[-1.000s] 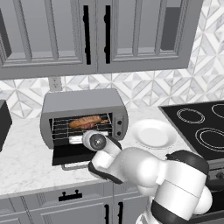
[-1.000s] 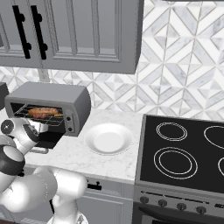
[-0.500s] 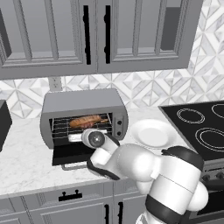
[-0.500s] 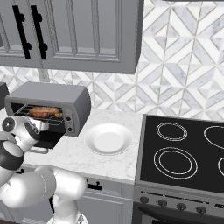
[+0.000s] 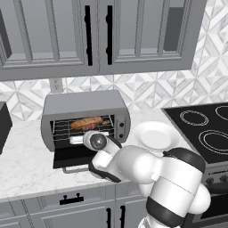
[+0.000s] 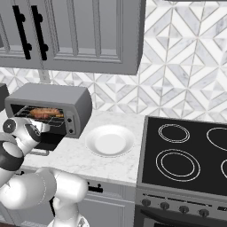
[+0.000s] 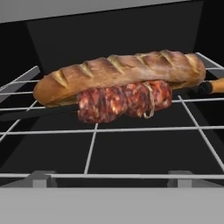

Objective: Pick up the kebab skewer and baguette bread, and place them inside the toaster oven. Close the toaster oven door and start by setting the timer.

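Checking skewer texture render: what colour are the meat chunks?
Mottled reddish-brown chunks on the kebab skewer; clearest in the hand view.

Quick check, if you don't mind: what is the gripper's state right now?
Gripper: open, holding nothing; the baguette bread and kebab skewer lie on the toaster oven rack ahead of it.

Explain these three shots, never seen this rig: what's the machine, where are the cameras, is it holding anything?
It is a white robot arm on a drivable base in a rendered kitchen. Two cameras ride on the base behind the arm, left and right; the third sits on the hand, looking along the gripper. On the counter stand a toaster oven, its door folded down, and a white plate. The baguette and kebab skewer lie side by side on the wire rack inside. The gripper is at the oven mouth, open, holding nothing.
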Robot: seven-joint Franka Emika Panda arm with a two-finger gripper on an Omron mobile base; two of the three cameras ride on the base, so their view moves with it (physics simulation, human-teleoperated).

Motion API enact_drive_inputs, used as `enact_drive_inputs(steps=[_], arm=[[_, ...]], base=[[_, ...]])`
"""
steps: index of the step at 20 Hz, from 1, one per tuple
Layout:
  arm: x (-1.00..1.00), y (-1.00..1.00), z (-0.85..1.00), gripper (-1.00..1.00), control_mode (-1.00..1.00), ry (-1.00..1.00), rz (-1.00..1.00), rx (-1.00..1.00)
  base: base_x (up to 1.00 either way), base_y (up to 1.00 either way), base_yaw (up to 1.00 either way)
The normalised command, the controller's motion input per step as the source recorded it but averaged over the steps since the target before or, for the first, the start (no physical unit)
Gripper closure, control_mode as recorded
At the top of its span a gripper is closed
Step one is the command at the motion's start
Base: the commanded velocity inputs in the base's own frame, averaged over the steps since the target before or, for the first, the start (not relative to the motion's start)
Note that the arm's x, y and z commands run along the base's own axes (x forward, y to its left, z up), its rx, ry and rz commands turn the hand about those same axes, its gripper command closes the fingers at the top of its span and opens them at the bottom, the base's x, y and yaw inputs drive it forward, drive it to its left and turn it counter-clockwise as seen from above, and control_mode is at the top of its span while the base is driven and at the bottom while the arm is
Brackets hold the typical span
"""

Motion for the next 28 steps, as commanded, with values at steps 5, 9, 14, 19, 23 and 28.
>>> enact_drive_inputs(steps=[5,9,14,19,23,28], arm=[[0.0,0.0,0.0,-1.0,-1.0,0.0,0.0,0.0],[0.0,0.0,0.0,-1.0,-1.0,0.0,0.0,0.0],[0.0,0.01,-0.07,-1.0,-1.0,0.0,0.0,0.0],[-0.01,0.0,-0.08,-1.0,-1.0,0.0,0.0,0.0],[-0.15,0.0,0.0,-1.0,-1.0,-0.01,0.0,0.0],[-0.16,0.0,0.11,-1.0,-1.0,-0.06,0.0,0.0]], base=[[0.0,0.0,0.0],[0.0,0.0,0.0],[0.0,0.0,0.0],[0.0,0.0,0.0],[0.0,0.0,0.0],[0.0,0.0,0.0]])
